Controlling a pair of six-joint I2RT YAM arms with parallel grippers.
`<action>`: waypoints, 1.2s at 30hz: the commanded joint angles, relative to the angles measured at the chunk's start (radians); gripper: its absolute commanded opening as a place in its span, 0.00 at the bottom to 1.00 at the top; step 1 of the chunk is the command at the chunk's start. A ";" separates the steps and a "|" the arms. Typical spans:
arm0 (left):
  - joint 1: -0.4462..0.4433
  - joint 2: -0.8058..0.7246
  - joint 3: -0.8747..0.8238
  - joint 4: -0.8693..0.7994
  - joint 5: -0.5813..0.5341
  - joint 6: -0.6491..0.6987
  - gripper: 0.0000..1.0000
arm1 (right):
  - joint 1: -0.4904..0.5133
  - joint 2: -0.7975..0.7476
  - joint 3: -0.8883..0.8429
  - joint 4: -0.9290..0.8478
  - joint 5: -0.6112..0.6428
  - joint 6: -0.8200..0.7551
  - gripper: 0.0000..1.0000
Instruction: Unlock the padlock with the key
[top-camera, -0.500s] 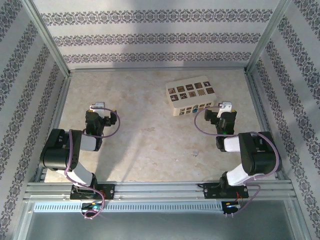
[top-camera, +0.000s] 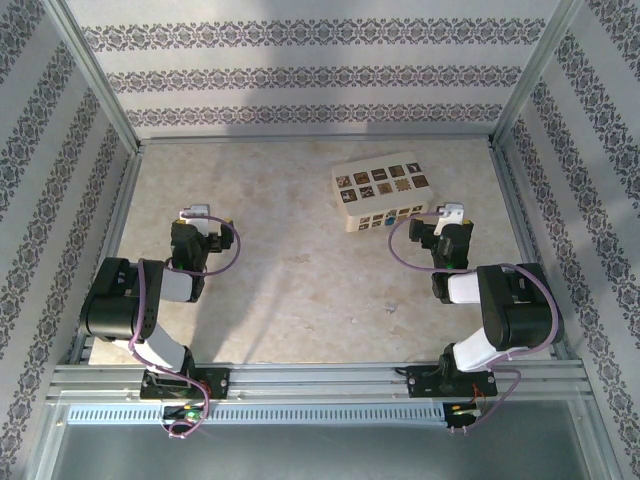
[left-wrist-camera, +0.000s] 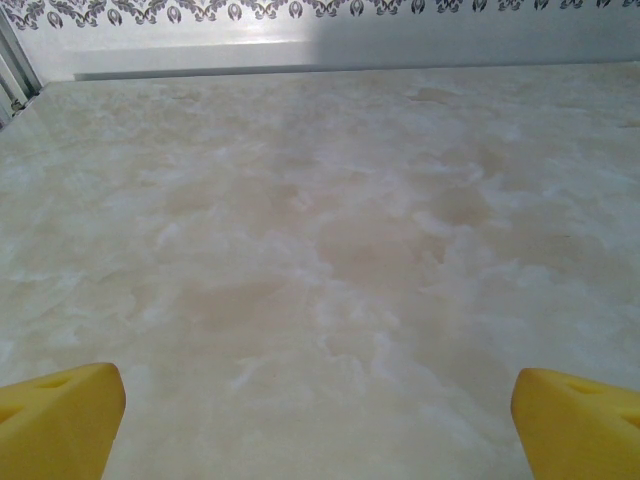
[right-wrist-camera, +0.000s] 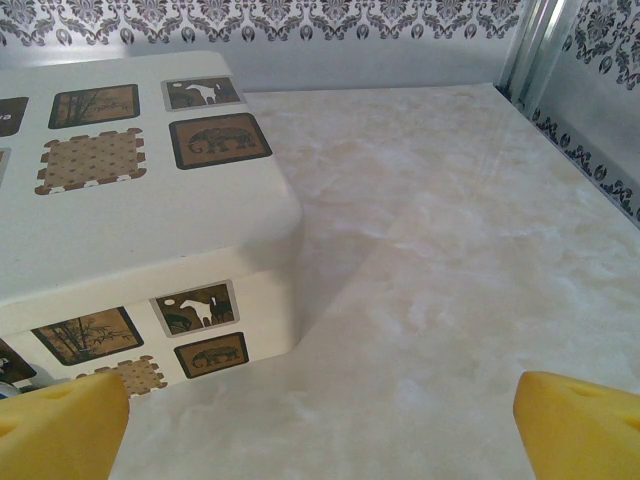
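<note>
The box (top-camera: 383, 193) is a cream block with dark ornamental squares, lying on the marbled table right of centre and towards the back. A tiny blue spot, the padlock (top-camera: 389, 223), sits at the block's near face. My right gripper (top-camera: 448, 222) hovers just right of the block's near corner. In the right wrist view the box (right-wrist-camera: 150, 230) takes up the left side, and the right gripper (right-wrist-camera: 320, 425) is open, with bare table between its yellow fingertips (right-wrist-camera: 60, 425). My left gripper (top-camera: 197, 222) is far to the left of the block. It (left-wrist-camera: 320, 425) is open over bare table.
Patterned walls with metal frame posts (top-camera: 515, 170) enclose the table on three sides. A metal rail (top-camera: 320, 378) runs along the near edge at the arm bases. Open tabletop (top-camera: 300, 270) lies between the two arms.
</note>
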 joint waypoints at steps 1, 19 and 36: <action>0.008 -0.006 0.005 -0.018 0.019 0.001 0.99 | 0.009 -0.007 -0.009 0.026 0.018 0.007 0.98; 0.007 -0.204 -0.074 -0.034 -0.015 -0.009 0.99 | 0.001 -0.182 0.025 -0.168 0.029 0.032 0.98; -0.038 -0.609 0.233 -0.992 0.117 -0.427 0.99 | -0.038 -0.381 0.401 -1.068 -0.249 0.224 0.99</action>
